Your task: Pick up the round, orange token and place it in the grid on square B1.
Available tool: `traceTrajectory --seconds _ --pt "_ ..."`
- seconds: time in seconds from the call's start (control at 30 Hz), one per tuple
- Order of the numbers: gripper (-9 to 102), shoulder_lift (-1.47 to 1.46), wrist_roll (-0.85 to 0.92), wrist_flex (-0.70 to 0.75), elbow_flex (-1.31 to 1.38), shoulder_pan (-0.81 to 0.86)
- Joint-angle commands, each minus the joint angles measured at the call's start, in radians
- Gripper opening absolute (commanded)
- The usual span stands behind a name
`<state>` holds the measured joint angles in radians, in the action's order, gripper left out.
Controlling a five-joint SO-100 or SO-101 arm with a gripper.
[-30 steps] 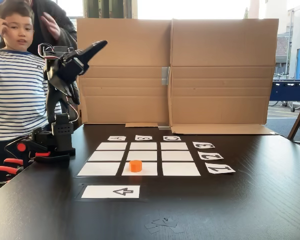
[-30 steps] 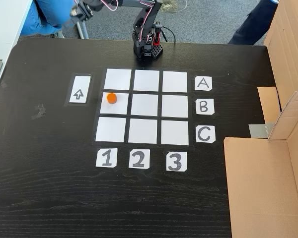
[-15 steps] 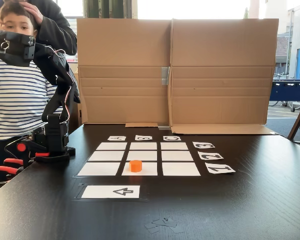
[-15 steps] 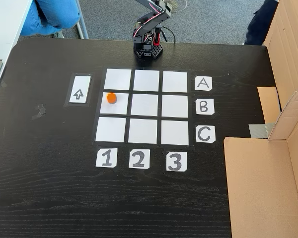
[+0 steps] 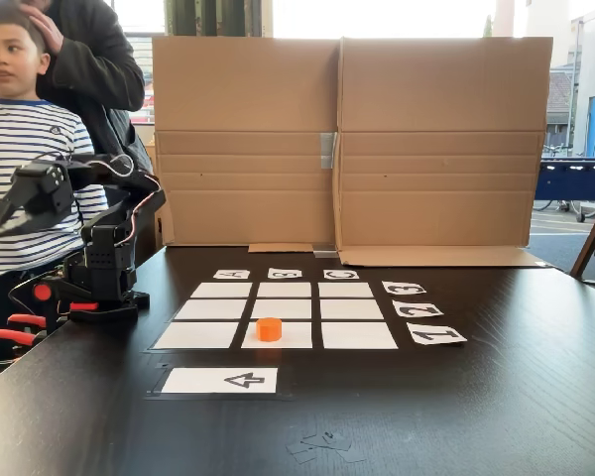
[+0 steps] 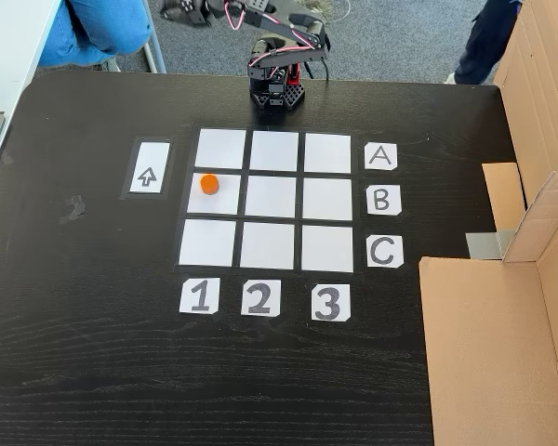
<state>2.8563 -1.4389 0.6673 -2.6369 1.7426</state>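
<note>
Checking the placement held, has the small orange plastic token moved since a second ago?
No. The small orange plastic token stays on the same white paper square, beside the arrow card.

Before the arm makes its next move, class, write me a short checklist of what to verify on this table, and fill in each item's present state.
1. Token lies on a grid square: ok, it sits in row B, column 1, by the labels in the fixed view from above.
2. Token inside the square's edges: ok, though near its upper left part.
3. Token free of the gripper: ok, the arm is folded back off the table's edge.
4. Fingers open or shut: shut.
5. Arrow card bare: ok.
6. People clear of the arm: not ok, a person in a striped shirt stands right behind it.
</note>
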Motion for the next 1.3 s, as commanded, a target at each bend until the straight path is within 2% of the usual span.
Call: traceTrajectory --seconds 0.0,0.17,0.5,1.27 --pt "-1 0.118 -0.003 -0.018 -0.149 0.020" --pt "-1 0.288 0.002 -0.015 -0.353 0.023" --pt "-1 0.471 -0.015 0.091 -0.399 0.046" --pt "-1 0.472 -0.028 0.089 -0.399 0.049"
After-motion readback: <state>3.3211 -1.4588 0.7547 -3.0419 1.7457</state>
